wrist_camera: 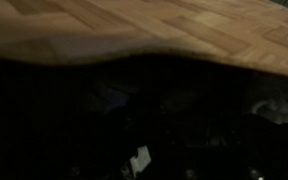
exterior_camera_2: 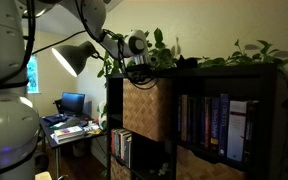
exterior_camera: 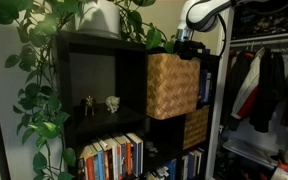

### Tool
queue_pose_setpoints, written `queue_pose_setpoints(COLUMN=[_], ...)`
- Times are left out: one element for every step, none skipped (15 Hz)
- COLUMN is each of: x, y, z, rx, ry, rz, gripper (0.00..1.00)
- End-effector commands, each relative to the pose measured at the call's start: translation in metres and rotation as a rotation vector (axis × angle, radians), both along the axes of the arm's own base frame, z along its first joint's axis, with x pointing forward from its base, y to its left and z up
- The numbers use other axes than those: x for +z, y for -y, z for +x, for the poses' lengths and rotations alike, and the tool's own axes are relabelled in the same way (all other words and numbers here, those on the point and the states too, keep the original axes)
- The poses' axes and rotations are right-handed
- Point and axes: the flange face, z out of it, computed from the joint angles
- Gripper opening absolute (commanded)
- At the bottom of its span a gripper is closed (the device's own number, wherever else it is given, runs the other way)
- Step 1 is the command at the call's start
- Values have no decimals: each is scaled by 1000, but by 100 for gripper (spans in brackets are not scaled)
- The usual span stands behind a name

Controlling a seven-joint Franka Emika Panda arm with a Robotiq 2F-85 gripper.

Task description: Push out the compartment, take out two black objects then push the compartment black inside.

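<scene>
The compartment (exterior_camera: 171,85), a tan woven wicker bin, sticks partway out of an upper cell of the black shelf unit (exterior_camera: 94,40); it also shows in an exterior view (exterior_camera_2: 147,108). My gripper (exterior_camera: 187,45) hangs over the bin's open top with its fingers down at the rim (exterior_camera_2: 139,68). In the wrist view the woven wall (wrist_camera: 144,30) fills the top. Below it the bin's inside is dark, with a small pale patch (wrist_camera: 139,160). Some dark shapes can be faintly made out. The fingers are lost in the dark.
A darker woven bin (exterior_camera: 195,127) sits in the cell below and to the right. Books (exterior_camera: 112,157) fill the lower shelf, and more books (exterior_camera_2: 209,120) stand beside the compartment. Two small figurines (exterior_camera: 89,103) stand in the left cell. Plants (exterior_camera: 44,60) trail from the top. Clothes (exterior_camera: 264,85) hang nearby.
</scene>
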Motion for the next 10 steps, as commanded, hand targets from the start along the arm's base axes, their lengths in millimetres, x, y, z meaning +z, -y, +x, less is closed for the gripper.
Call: queue_pose_setpoints(x=[24,31,38,45,52,59,66,73,80,87], y=[-3,-3,-2,0,1,2,3,4,5,7], z=[-11,-13,-15,-17,-19,-21,-23,-26,-28,-29], rx=[48,64,73,80,90,108,116,128,135,138], ry=[-26,-31,-33,-39,-42,-53,-61,-67,-71,-70], rz=[-1,-7,-12,-19,-25,-16,-15,-17,-21,-31], gripper=[9,8,4,4,2,6,6,7,7,7])
